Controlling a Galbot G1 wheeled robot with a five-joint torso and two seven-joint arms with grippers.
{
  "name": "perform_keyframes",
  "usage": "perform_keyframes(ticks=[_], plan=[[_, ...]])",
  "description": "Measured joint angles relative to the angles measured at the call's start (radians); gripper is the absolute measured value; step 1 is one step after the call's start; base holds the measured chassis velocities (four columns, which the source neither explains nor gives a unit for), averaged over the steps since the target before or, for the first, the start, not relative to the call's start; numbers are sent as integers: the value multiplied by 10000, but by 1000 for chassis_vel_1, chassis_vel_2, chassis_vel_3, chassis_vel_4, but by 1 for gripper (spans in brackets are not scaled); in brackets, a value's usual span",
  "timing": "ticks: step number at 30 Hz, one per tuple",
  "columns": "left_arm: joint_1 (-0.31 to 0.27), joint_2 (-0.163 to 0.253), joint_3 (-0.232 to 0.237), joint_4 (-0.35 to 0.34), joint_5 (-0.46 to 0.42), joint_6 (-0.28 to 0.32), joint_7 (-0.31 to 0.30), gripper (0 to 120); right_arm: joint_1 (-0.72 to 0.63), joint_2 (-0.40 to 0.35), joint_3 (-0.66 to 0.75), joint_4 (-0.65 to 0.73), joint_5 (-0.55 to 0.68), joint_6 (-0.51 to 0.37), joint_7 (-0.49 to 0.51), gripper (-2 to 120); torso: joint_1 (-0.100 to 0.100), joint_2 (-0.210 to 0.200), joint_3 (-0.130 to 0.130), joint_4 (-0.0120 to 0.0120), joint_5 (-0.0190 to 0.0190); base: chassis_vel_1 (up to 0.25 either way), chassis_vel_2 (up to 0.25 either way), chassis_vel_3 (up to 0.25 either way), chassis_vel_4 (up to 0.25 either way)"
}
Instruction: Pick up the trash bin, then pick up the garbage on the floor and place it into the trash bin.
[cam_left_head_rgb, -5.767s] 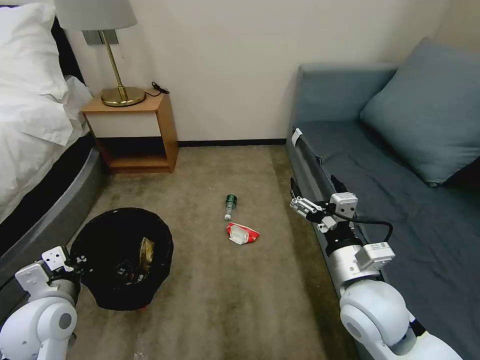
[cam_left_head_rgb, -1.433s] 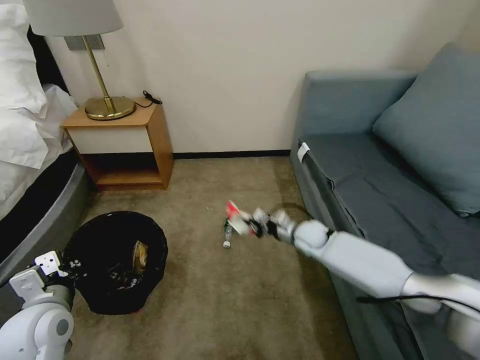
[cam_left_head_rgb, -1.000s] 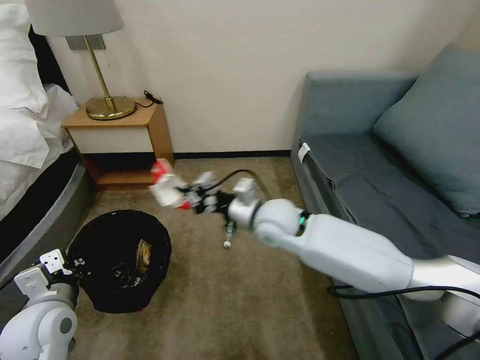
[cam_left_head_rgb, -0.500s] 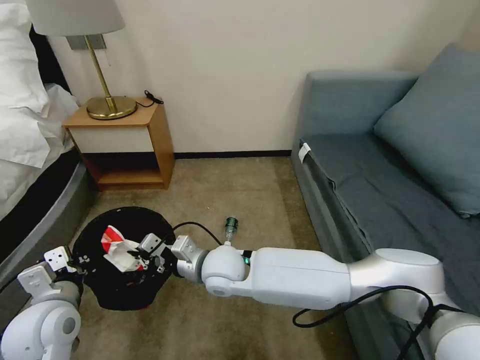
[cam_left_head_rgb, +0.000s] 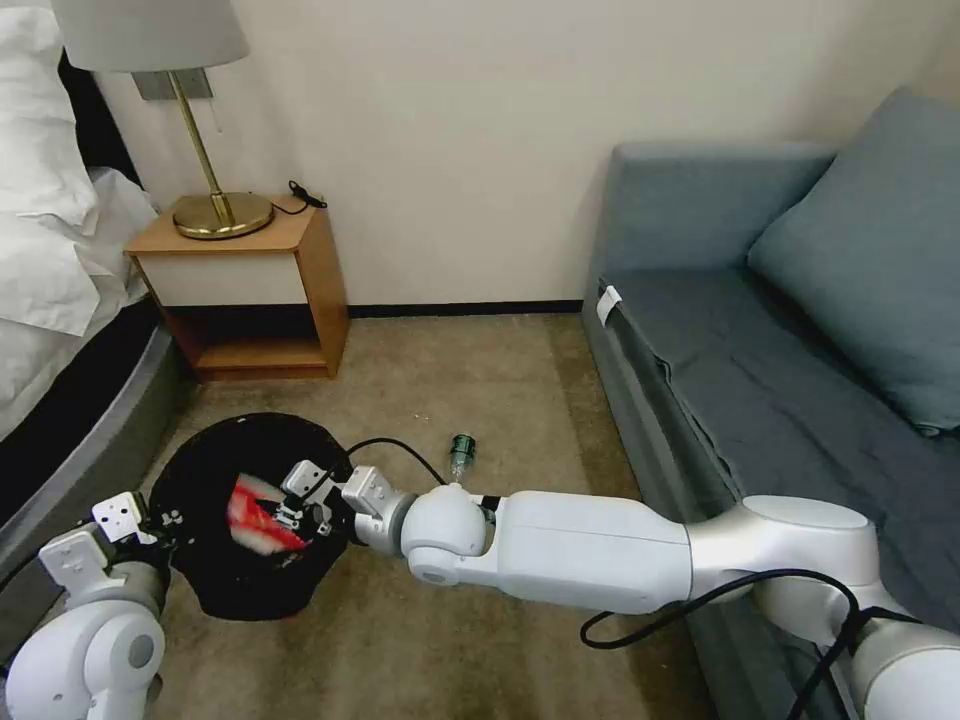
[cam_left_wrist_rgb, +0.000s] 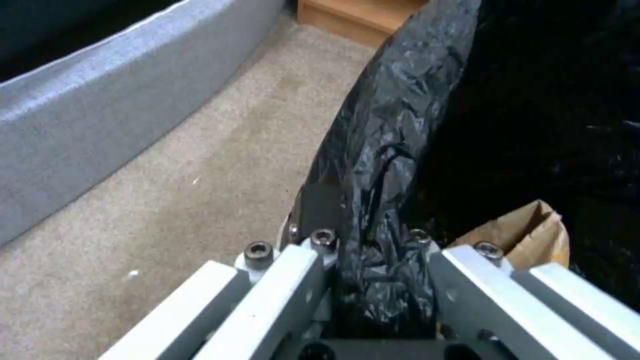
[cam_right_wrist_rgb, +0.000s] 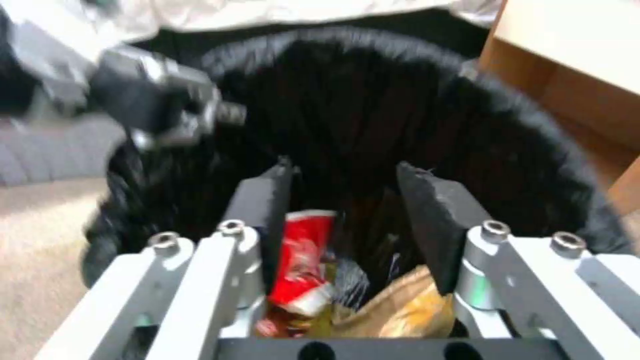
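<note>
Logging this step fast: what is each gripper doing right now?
Left gripper: shut on the trash bin rim.
Right gripper: open over the bin, red-white packet lying below it.

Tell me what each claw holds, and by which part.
Left claw holds the bin by its bag-lined rim. Right claw is open, holding nothing; the packet lies in the bin.

Right hand (cam_right_wrist_rgb: 343, 200) agape, left hand (cam_left_wrist_rgb: 373, 250) clenched.

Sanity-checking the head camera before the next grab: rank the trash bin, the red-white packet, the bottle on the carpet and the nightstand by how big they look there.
Largest to smallest:
1. nightstand and trash bin: too close to rank.
2. red-white packet, inside the bin.
3. bottle, partly hidden by the right arm.
</note>
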Motion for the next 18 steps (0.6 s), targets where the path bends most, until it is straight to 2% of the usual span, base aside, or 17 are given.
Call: perform_keyframes(ticks=[1,2,4,6,8,10,12,13,14,17,18], plan=[[0,13,-31,10,-15,0,1,3,-68,-116,322,275,35,0,173,54,0,0,0,0,0,0,0,0,0],[0,13,-31,10,-15,0,1,3,-68,-116,322,275,35,0,173,54,0,0,0,0,0,0,0,0,0],[-15,74,-116,43,-59,0,3,3,-292,-556,1455,969,-82,139,490,66,0,0,0,3,3,0,0,0,0],[-20,80,-133,47,-67,0,3,3,-356,-718,1809,1154,-171,176,524,67,0,0,0,3,2,0,0,0,0],[-56,105,-222,47,-143,0,2,3,-965,-1745,3503,2114,-731,380,778,79,0,0,0,2,3,0,0,0,0],[-62,110,-240,45,-160,0,1,3,-1188,-2026,3892,2364,-883,394,874,82,0,0,0,-5,3,0,0,0,0],[-89,116,-283,49,-196,-6,13,3,-2500,-2958,5594,3514,-1470,401,1510,95,0,1,-1,-7,4,0,0,0,0],[-95,113,-306,71,-195,-18,10,3,-2943,-3180,5982,3802,-1644,401,1699,98,0,1,0,-9,6,0,0,0,0],[-95,113,-306,71,-195,-18,10,3,-2943,-3180,5982,3802,-1644,401,1699,98,0,1,0,-9,6,0,0,0,0],[-124,87,-391,205,-156,-63,13,3,-4905,-3915,7338,4756,-2814,638,2303,100,0,1,-1,-1,3,0,0,0,0],[-124,87,-391,205,-156,-63,13,3,-4905,-3915,7338,4756,-2814,638,2303,100,0,1,-1,-1,3,0,0,0,0]])
